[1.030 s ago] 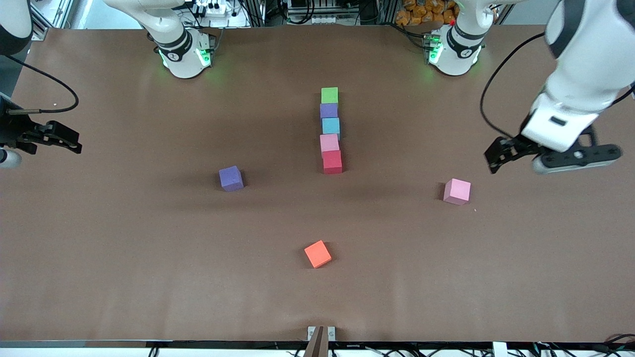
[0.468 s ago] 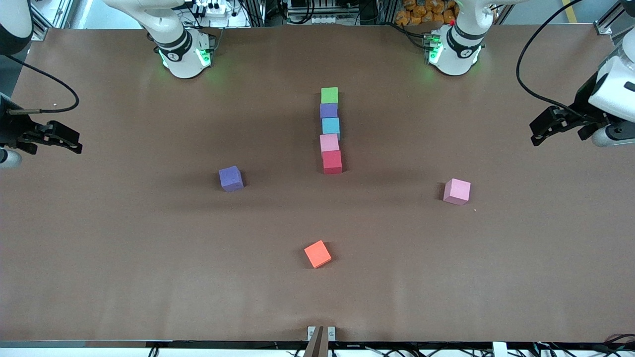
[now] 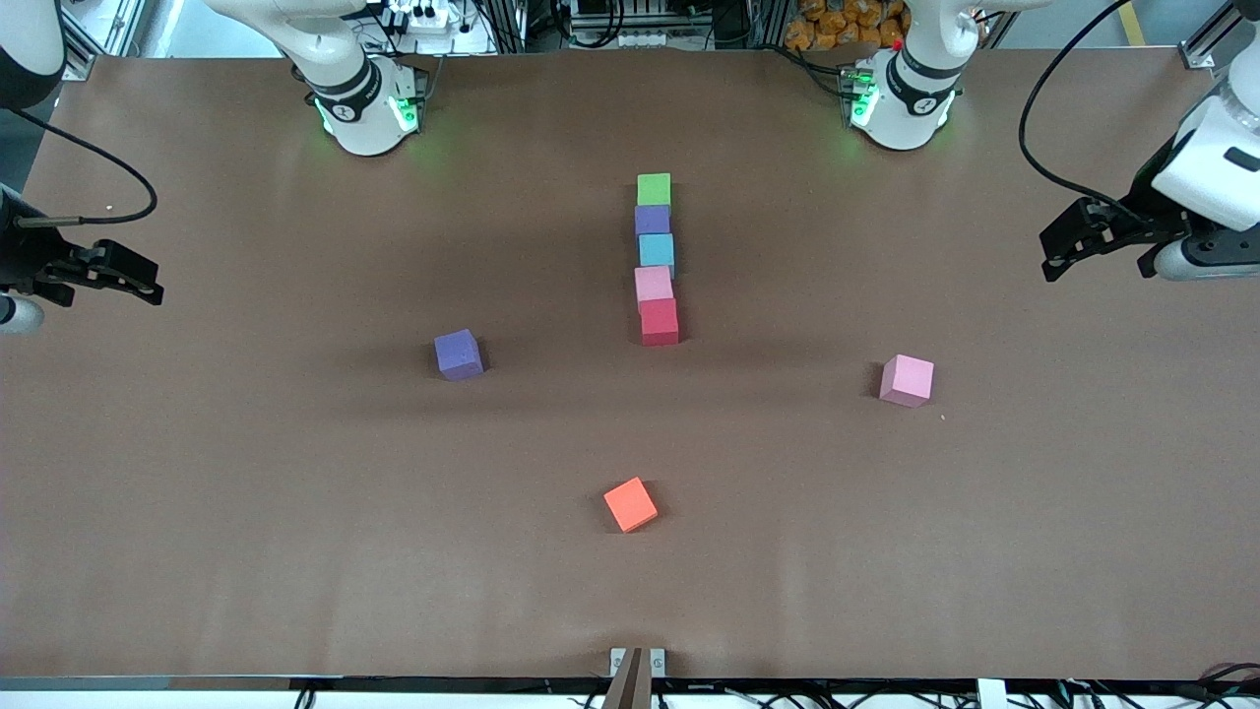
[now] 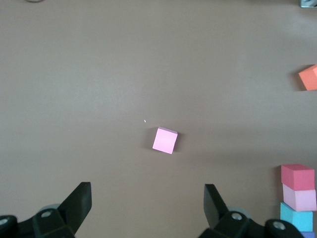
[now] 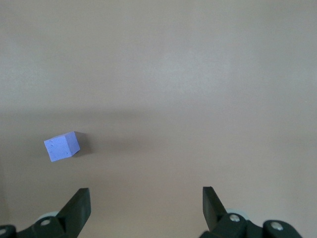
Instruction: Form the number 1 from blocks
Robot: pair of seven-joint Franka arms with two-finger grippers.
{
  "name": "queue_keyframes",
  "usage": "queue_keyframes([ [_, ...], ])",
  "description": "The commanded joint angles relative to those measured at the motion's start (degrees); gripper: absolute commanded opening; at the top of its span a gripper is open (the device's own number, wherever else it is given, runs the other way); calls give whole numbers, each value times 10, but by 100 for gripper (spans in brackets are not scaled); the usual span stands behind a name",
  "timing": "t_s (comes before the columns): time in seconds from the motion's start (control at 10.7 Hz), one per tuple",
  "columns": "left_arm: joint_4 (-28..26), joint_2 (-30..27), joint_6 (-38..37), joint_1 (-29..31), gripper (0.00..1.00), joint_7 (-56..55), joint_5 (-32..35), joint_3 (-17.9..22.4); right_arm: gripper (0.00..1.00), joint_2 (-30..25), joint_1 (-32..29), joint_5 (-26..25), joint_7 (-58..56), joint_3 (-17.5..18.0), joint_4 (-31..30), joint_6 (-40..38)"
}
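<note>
Five blocks form a line in the middle of the table: green (image 3: 654, 188), purple (image 3: 652, 219), light blue (image 3: 657, 249), pink (image 3: 653, 284) and red (image 3: 660, 321), the red one nearest the front camera. A loose purple block (image 3: 459, 354) (image 5: 62, 147), a loose pink block (image 3: 907, 380) (image 4: 165, 140) and an orange block (image 3: 630, 504) (image 4: 309, 78) lie apart from it. My left gripper (image 3: 1053, 258) (image 4: 147, 191) hangs open and empty over the left arm's end of the table. My right gripper (image 3: 148, 286) (image 5: 145, 194) waits open and empty at the right arm's end.
The brown table (image 3: 295, 512) carries only the blocks. Both arm bases (image 3: 364, 108) (image 3: 901, 98) stand along its edge farthest from the front camera. A small metal bracket (image 3: 637, 662) sits at the edge nearest that camera.
My left arm has pulled away from the loose pink block toward its own end of the table and has since nearly stopped. The right arm and all blocks stay put.
</note>
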Motion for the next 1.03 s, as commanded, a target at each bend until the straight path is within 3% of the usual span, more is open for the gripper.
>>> queue_keyframes([
  [0.0,10,-4,-23,-11,100,25,-17,16,100,-5,-1,2,6,3,0,0],
  [0.94,7,-2,-53,-3,100,42,-17,28,100,-5,-3,2,5,3,0,1],
])
